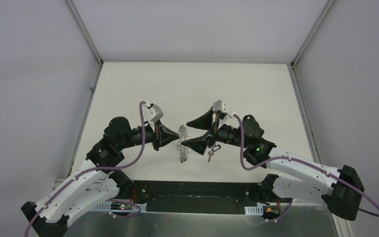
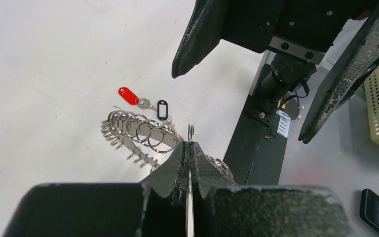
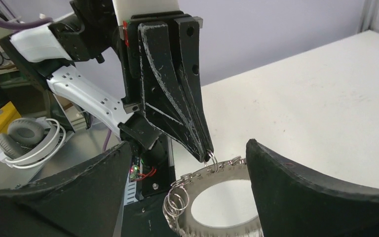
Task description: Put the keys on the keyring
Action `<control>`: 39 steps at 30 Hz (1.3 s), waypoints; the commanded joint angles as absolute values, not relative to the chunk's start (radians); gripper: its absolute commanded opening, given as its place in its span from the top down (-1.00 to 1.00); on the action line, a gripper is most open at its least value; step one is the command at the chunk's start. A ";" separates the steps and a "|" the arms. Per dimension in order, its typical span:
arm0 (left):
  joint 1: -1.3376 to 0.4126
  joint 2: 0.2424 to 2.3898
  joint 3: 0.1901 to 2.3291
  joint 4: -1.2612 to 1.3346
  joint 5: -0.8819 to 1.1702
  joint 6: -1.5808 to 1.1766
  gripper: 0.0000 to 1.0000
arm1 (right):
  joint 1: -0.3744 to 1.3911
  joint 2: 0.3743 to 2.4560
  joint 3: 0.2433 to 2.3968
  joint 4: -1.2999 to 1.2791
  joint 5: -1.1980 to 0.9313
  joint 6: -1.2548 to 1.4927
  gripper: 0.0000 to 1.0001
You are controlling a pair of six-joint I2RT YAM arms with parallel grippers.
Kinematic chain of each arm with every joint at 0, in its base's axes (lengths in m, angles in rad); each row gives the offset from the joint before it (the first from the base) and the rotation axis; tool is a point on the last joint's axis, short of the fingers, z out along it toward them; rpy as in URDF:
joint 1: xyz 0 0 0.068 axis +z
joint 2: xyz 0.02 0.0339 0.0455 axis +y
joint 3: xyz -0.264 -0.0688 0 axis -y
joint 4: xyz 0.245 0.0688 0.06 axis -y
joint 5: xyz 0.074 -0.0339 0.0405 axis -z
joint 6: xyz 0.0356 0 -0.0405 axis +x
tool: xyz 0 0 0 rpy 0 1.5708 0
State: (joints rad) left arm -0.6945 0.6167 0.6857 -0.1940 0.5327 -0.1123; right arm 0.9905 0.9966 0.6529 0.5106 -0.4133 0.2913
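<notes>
Now L fingers (image 2: 170, 173) clamp keyring (image 2: 138, 131) loop; it sits betw wide R fingers (image 3: 306, 192).

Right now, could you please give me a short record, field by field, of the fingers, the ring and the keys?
left fingers: shut on one wire loop of the silvery, loop-fringed keyring
right fingers: open, the ring between them, holding nothing
keyring pose: held on edge by the left fingers; contact with the white table unclear
keys: small silver keys with red and black plastic tags, lying on the table, apart from the ring, ungripped
task state: keys not yet on the ring
</notes>
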 commanded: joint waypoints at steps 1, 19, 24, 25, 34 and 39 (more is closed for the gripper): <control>-0.701 0.629 0.661 -0.138 0.492 -0.097 1.00 | 0.974 0.979 0.627 0.472 -0.374 0.295 -0.77; -0.701 0.532 0.459 0.052 0.707 0.522 1.00 | 0.651 0.925 0.496 0.365 -0.316 0.676 -1.00; -0.701 0.455 0.413 0.049 0.760 0.715 1.00 | 0.628 0.886 0.492 0.289 -0.291 0.618 -0.99; -0.701 0.448 0.413 0.044 0.757 0.736 1.00 | 0.625 0.878 0.494 0.271 -0.283 0.618 -1.00; -0.701 0.514 0.493 0.006 0.637 0.457 1.00 | 0.612 0.876 0.598 -0.073 -0.226 0.624 -1.00; -0.701 0.610 0.571 -0.083 0.607 0.200 1.00 | 0.595 0.926 0.679 -0.321 -0.121 0.691 -0.99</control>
